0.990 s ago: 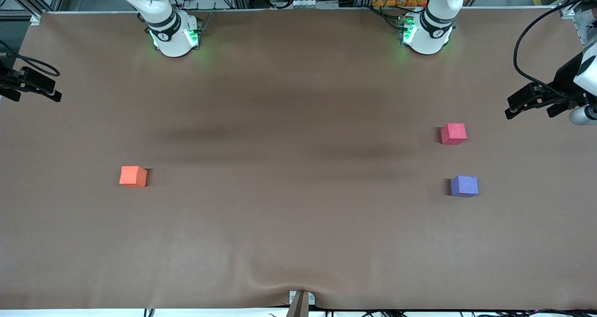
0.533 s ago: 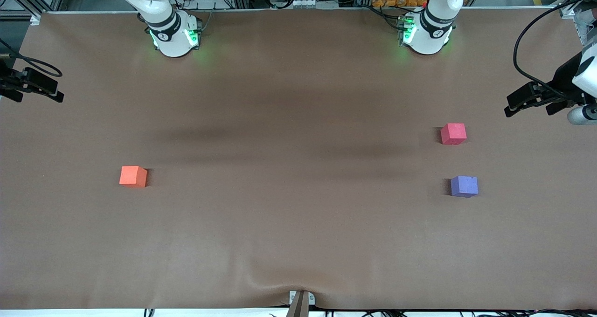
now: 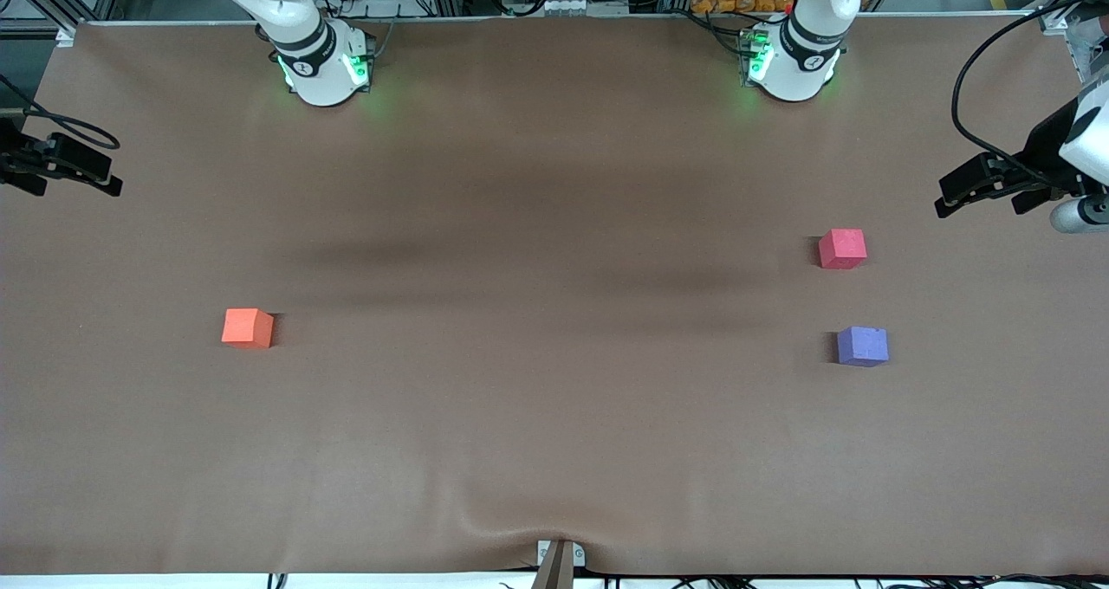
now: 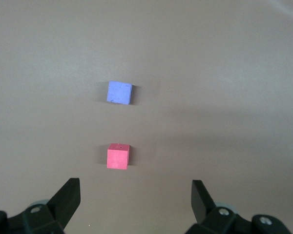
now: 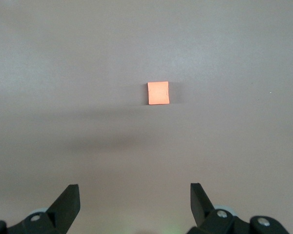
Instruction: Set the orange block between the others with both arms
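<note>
High front camera, two wrist views

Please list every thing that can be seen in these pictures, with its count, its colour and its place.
orange block: one, bright orange, on the table toward the right arm's end.
pinkish-red cube: one, toward the left arm's end.
purple-blue cube: one, beside the pinkish-red cube, nearer to the front camera, a gap between them.
table: one, brown cover.
right gripper: one, black, open, empty, over the table's edge at its own end.
left gripper: one, black, open, empty, over the table's edge at its own end.
</note>
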